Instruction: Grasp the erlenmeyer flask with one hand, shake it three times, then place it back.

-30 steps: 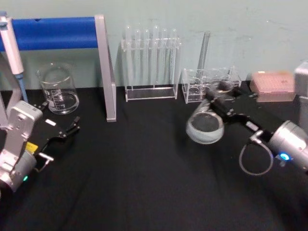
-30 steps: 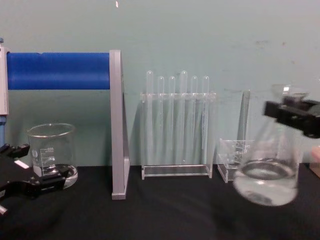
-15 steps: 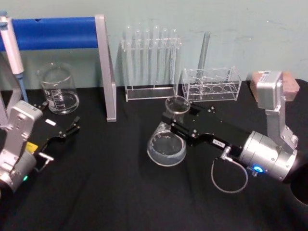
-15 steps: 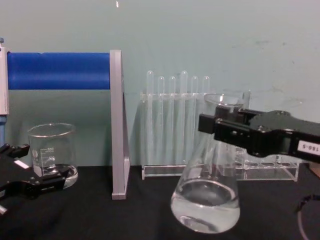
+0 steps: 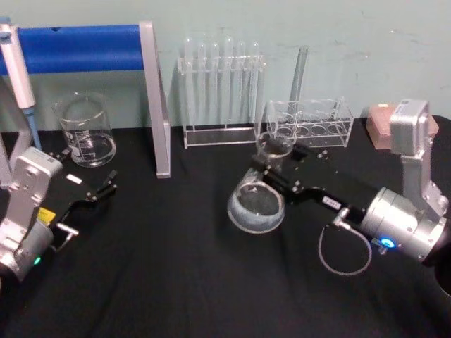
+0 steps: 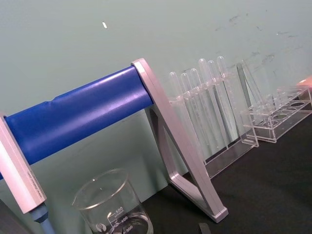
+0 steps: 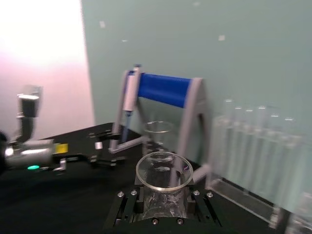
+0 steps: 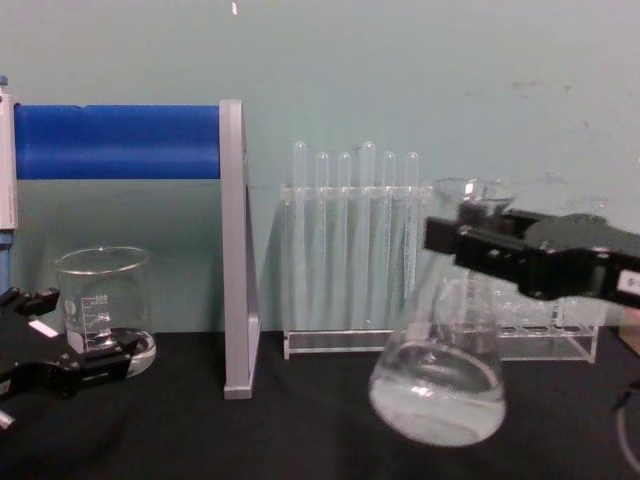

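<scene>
The erlenmeyer flask [image 5: 257, 201] is clear glass with a little liquid in its wide base. It hangs tilted above the black table, right of centre. My right gripper [image 5: 273, 169], the hand, is shut on its neck just under the flared rim. From the side, the flask [image 8: 437, 385] leans with its base swung left, below the right gripper [image 8: 468, 248]. In the right wrist view the flask rim [image 7: 164, 170] sits just above the black jaws. My left gripper [image 5: 106, 189] rests open near the table's left side, holding nothing.
A glass beaker [image 5: 86, 132] stands at the back left under a blue-barred stand [image 5: 84, 46] with a pipette [image 5: 17, 70]. A test tube rack [image 5: 220, 91] and a low clear rack [image 5: 310, 123] line the back. A pink box [image 5: 380, 127] sits far right.
The right gripper swung the flask from the far right to the table's middle, and has now carried it back rightward a little. The left arm has not moved.
</scene>
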Motion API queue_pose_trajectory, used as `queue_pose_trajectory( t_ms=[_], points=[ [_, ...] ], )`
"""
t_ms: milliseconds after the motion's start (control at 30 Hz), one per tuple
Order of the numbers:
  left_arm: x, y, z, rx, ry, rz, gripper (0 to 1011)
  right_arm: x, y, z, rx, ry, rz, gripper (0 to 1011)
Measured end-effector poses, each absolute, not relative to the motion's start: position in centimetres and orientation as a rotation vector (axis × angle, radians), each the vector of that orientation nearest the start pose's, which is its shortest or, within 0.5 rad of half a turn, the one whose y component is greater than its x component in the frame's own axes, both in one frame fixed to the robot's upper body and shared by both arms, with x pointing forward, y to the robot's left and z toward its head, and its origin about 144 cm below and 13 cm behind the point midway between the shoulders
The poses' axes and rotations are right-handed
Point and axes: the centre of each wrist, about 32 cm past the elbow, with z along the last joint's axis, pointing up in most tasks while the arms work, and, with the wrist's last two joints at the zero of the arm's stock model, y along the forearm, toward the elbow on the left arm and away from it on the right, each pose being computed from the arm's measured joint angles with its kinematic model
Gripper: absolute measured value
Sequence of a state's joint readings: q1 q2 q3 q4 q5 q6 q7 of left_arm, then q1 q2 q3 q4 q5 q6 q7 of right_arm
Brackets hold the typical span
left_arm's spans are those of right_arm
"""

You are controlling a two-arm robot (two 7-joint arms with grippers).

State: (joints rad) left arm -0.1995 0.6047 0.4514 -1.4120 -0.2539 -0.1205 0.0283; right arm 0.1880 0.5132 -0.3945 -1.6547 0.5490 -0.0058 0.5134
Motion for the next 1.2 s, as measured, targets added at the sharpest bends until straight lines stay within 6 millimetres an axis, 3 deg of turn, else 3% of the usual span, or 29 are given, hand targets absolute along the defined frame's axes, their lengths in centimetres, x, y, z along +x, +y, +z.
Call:
queue_pose_trajectory(
  t_ms=[533, 767, 933, 1200],
  points=[
    [48.9, 31.0, 114.0, 0.304, -0.285, 1.248, 1001, 48.1, -30.8, 120.7, 0.065, -0.062, -1.026, 449],
    [48.9, 31.0, 114.0, 0.305, -0.285, 1.248, 1001, 47.8, -32.2, 120.8, 0.059, -0.069, -1.104, 449],
    [48.9, 31.0, 114.0, 0.305, -0.285, 1.248, 1001, 47.8, -32.1, 120.8, 0.056, -0.067, -1.096, 449],
    [48.9, 31.0, 114.0, 0.304, -0.285, 1.248, 1001, 48.2, -29.9, 120.7, 0.049, -0.048, -0.971, 449]
  ],
)
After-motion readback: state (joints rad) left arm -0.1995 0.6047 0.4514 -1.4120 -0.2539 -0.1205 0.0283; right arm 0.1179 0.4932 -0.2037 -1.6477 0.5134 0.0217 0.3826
